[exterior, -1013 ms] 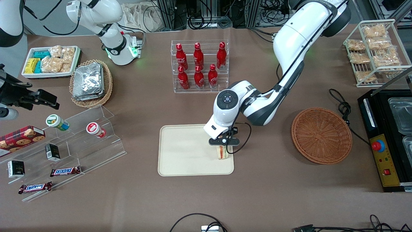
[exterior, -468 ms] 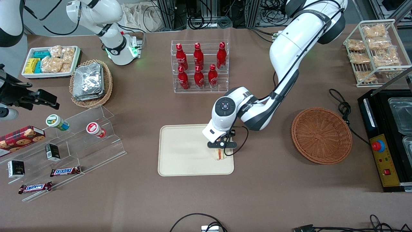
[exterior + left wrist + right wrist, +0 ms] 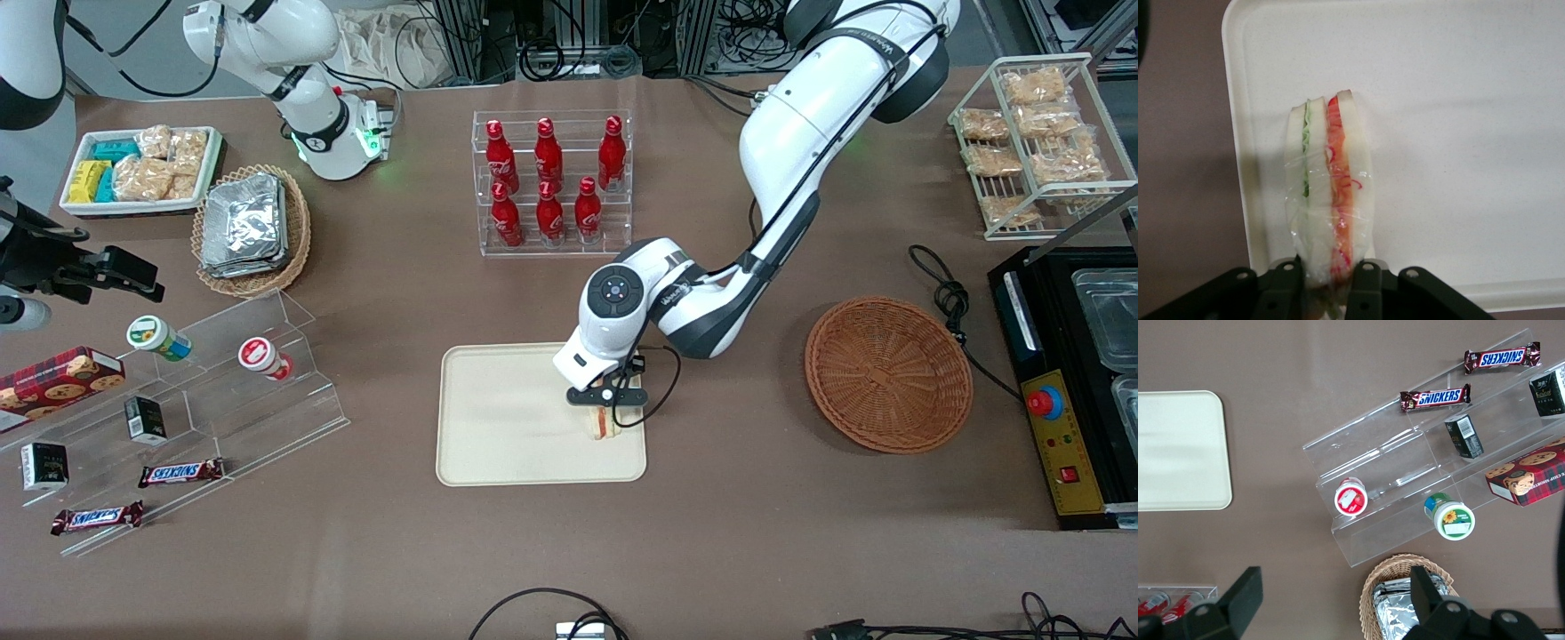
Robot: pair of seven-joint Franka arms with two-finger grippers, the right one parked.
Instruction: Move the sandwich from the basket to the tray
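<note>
My left gripper [image 3: 607, 398] is shut on the sandwich [image 3: 605, 427], a plastic-wrapped wedge of white bread with green and red-orange filling. It holds the wedge on edge over the cream-beige tray [image 3: 516, 427], near the tray's rim at the working arm's end. I cannot tell whether the sandwich touches the tray. In the left wrist view the two black fingers [image 3: 1286, 288] press both sides of the sandwich [image 3: 1329, 193], with the tray [image 3: 1458, 133] beneath and the gripper [image 3: 1327, 288] round the wedge's end. The reddish-brown wicker basket [image 3: 887, 373] stands empty toward the working arm's end.
A clear rack of red bottles [image 3: 551, 182] stands farther from the camera than the tray. A clear stepped shelf [image 3: 222, 391] with snacks lies toward the parked arm's end. A tan basket of foil packets [image 3: 251, 227], a wire rack [image 3: 1036, 142] and a black machine [image 3: 1071, 382] ring the table.
My gripper has shifted a little toward the parked arm's end of the table, carrying the sandwich with it over the tray. The basket has not moved.
</note>
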